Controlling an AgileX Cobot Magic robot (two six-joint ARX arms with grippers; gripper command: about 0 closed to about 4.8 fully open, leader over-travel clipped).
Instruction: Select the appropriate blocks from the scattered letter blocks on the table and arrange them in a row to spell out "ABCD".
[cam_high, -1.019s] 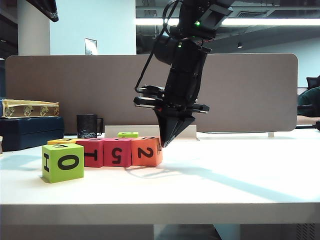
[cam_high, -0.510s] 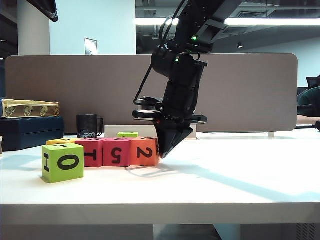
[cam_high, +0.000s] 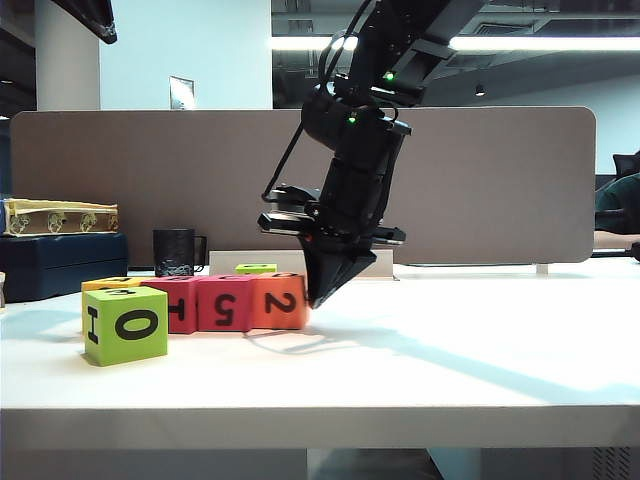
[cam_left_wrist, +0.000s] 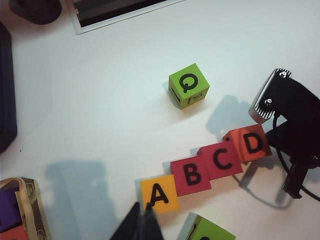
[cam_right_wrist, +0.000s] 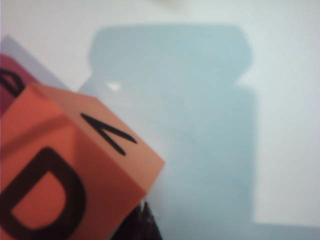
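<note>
right gripper (cam_high: 315, 297) clenched, holding nothing, its closed tip pressed against the right side face of the orange block (cam_high: 277, 302) at the right end of the row, mid-left of the exterior frame. in the right wrist view the same orange block (cam_right_wrist: 60, 175) fills the lower left, d on top, dark fingertip (cam_right_wrist: 142, 225) touching its lower edge, bare white table (cam_right_wrist: 210, 125) beyond it.

row runs left to right in the exterior view: yellow-orange block (cam_high: 112, 284), red block (cam_high: 180, 303), second red block (cam_high: 226, 302), orange block, sides touching. in the left wrist view their tops read a (cam_left_wrist: 159, 194), b (cam_left_wrist: 190, 175), c (cam_left_wrist: 220, 159), d (cam_left_wrist: 248, 143), a slightly diagonal line climbing toward the right of the frame.

left gripper (cam_left_wrist: 141, 225) clenched, empty, at the bottom edge of the left wrist view high above the table, well clear of the blocks.

green block marked 0 (cam_high: 125, 325) sits in front of the row's left end, near the table's front edge. another green block marked q (cam_left_wrist: 188, 86) lies well apart behind the row.

table (cam_high: 450, 350) is open to the right of the row and in front of it. black mug (cam_high: 175, 252) and dark box (cam_high: 60, 262) at far left behind.
</note>
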